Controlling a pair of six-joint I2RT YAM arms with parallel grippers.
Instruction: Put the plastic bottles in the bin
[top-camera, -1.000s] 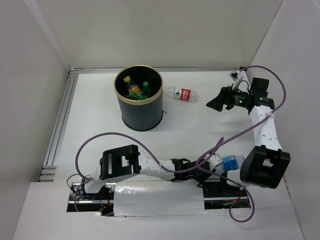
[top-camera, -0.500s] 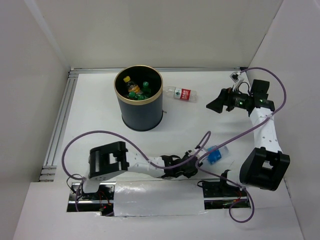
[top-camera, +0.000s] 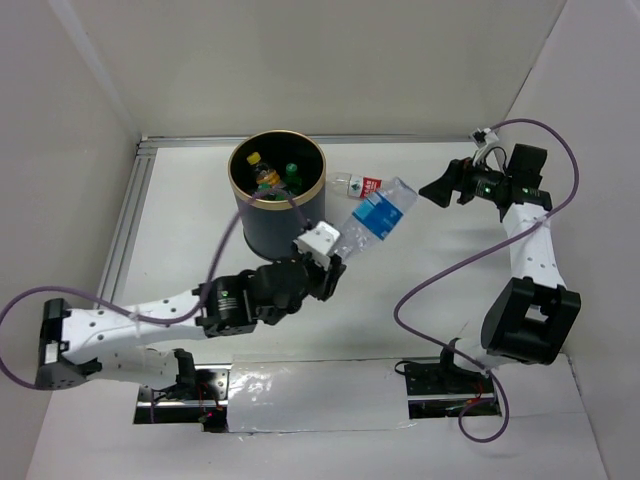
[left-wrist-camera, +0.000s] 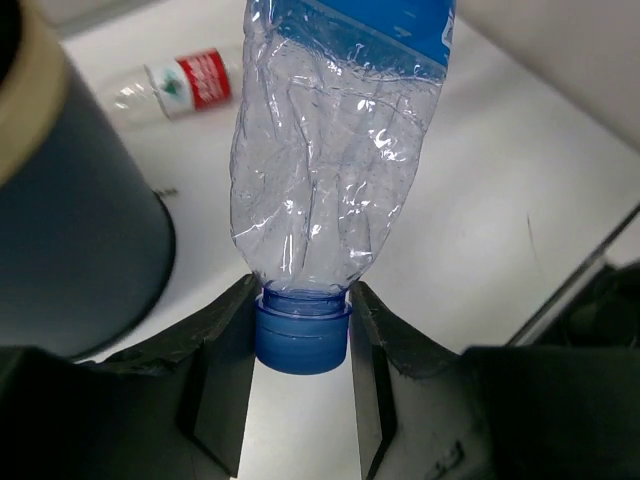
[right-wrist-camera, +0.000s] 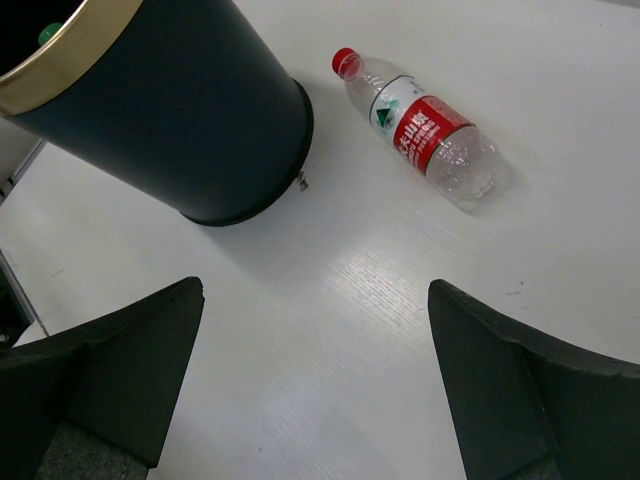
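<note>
The bin (top-camera: 285, 230) stands upright on the bench (top-camera: 200, 250) with some bottles already inside. The step in hand looks like the carry. The load hangs right of the bin, outside the rim, so it should go up and over the gold edge before release. The left arm stretches forward, its tool (left-wrist-camera: 302, 340) pinching the cap of a crushed blue-label bottle (top-camera: 378, 215). The right tool (top-camera: 435, 190) is spread, near a red-label bottle (right-wrist-camera: 425, 130) lying beside the bin.

White table (top-camera: 200, 230), aluminium side rail (top-camera: 118, 250)
</note>
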